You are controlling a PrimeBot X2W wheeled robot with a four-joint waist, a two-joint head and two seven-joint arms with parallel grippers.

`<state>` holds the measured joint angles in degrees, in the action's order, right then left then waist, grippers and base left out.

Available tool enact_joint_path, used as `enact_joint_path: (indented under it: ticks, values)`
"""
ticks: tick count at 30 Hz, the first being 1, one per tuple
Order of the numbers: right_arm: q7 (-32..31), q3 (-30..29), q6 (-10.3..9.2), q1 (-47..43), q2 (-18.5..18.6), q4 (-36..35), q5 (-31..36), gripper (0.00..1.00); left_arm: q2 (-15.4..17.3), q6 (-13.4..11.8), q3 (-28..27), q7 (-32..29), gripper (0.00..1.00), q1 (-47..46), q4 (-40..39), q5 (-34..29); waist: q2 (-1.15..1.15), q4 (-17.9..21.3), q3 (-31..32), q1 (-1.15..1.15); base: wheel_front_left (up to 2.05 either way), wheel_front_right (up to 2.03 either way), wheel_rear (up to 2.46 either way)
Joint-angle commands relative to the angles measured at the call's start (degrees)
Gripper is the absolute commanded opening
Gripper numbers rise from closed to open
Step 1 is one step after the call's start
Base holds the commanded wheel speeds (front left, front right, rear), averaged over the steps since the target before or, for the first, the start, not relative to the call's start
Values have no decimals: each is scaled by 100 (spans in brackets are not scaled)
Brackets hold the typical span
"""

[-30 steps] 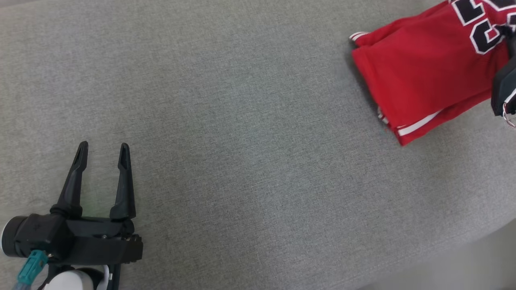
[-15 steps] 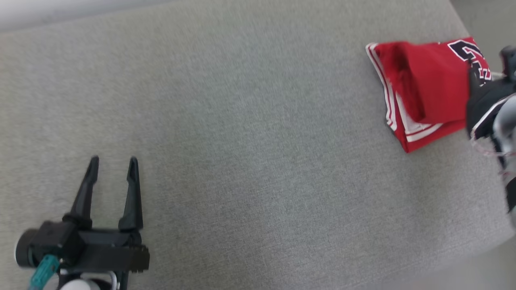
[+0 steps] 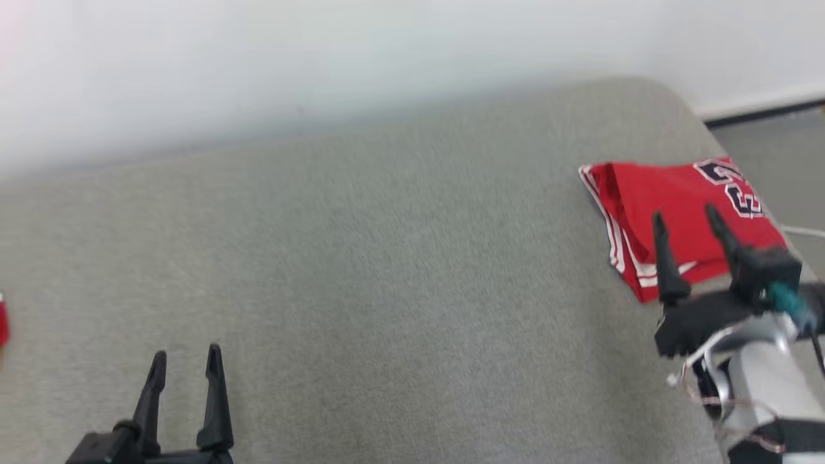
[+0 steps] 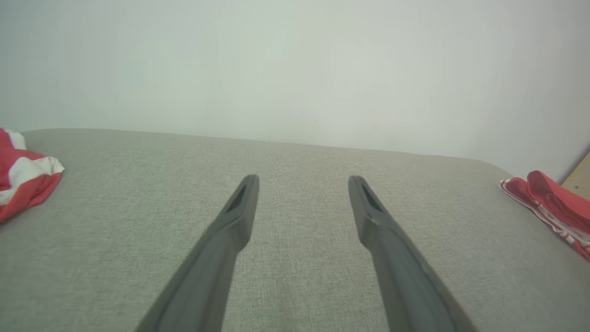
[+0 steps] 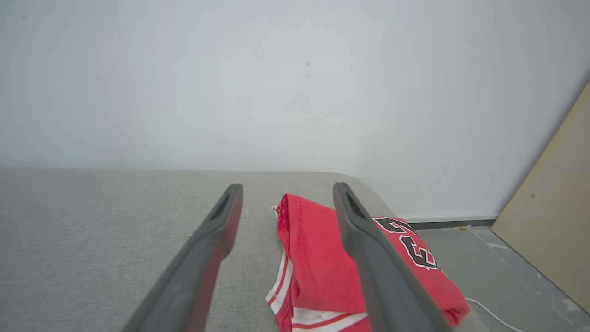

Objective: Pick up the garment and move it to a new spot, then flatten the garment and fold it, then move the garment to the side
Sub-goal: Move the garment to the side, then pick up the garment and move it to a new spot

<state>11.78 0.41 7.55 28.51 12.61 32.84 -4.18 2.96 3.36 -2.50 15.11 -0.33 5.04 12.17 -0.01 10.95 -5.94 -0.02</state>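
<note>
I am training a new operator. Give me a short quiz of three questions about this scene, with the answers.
1. True or false: the right end effector is shut on the red jersey.
2. Where does the jersey lie on the gray surface? A) in the middle B) near its right end C) near its left end
3. Fill in: the fingers of the left end effector stand ____ and hold nothing.
Key: 1 false; 2 B; 3 open.
</note>
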Motion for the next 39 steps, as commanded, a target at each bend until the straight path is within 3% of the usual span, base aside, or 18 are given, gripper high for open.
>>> enact_joint_path:
  ticks: [1,14,23,39]
  values:
    - [44,26,-15,-133,-15,-93,-97,100,-3,-36,-12,3,100,95,4,31,1,-329,604,2,0,0,0]
    - [-66,322,-15,-1966,-415,-1323,-638,100,-6,-219,-45,3,100,442,156,263,1,-837,1079,2,0,0,0]
    - [-133,270,-15,-2432,-754,-1576,-581,100,-5,-237,-140,3,100,324,512,252,1,-1061,1177,2,0,0,0]
    - [-249,455,-15,-2759,-946,-1921,-507,100,-6,-111,-97,3,100,285,711,161,1,-1061,1206,2,0,0,0]
